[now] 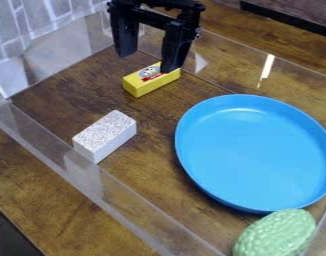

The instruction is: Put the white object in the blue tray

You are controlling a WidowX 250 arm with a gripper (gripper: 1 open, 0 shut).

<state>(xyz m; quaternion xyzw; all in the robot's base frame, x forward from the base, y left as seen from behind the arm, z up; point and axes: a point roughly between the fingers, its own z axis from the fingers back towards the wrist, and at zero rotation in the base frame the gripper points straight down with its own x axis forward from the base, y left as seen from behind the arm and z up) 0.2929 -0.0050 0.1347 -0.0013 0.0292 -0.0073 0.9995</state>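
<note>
Only one view watches me: a camera set high and close, looking steeply down across the table (46, 200) toward my tool (154, 48) at the far edge.

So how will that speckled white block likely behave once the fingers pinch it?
The white block looks porous and sponge-like, so it is probably light and may squash a little. Its rough surface should resist slipping. It lies flat on a broad face on the table, so it seems unlikely to roll or tip. The gripper stands open above the yellow block.
</note>
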